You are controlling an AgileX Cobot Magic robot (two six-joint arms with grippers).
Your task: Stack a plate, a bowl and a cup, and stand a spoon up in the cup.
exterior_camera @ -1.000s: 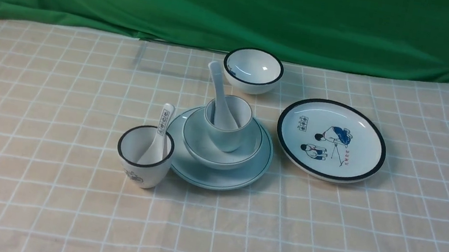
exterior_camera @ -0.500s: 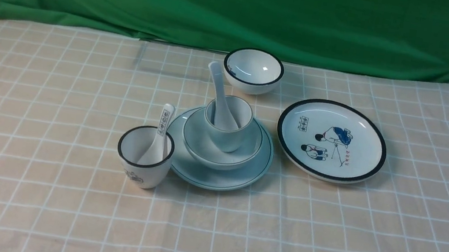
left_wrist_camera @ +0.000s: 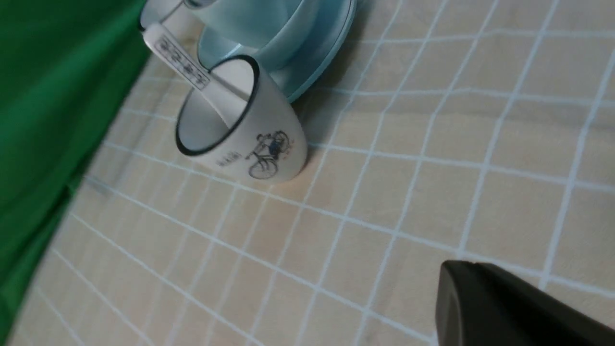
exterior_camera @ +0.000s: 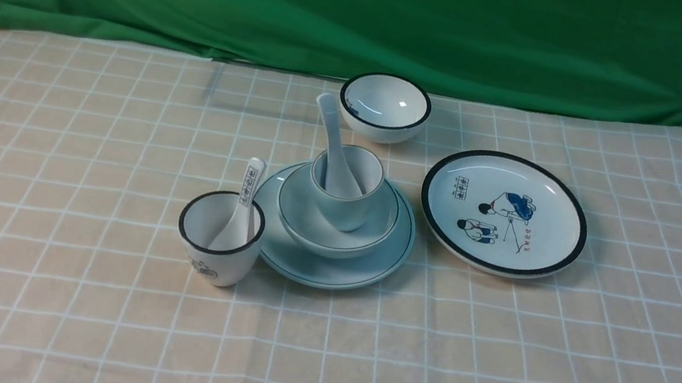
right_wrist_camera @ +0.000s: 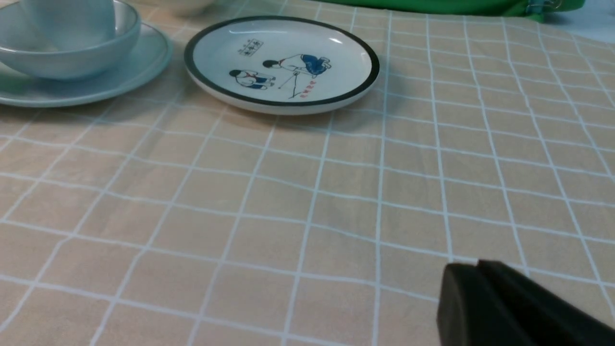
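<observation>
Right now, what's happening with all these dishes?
Nothing is being held. The blue plate has the blue bowl on it, the blue cup sits in the bowl, and the plain spoon stands in the cup, so the stack looks finished. Both robot hands are pulled back to the near edge: the right hand looks shut, and the left hand is shut too.

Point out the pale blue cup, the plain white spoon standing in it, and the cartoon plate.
pale blue cup (exterior_camera: 346, 209), front view, on its outer front wall.
plain white spoon (exterior_camera: 331, 129), front view, on the handle above the rim.
cartoon plate (right_wrist_camera: 336, 53), right wrist view, on its bare white inner face.
</observation>
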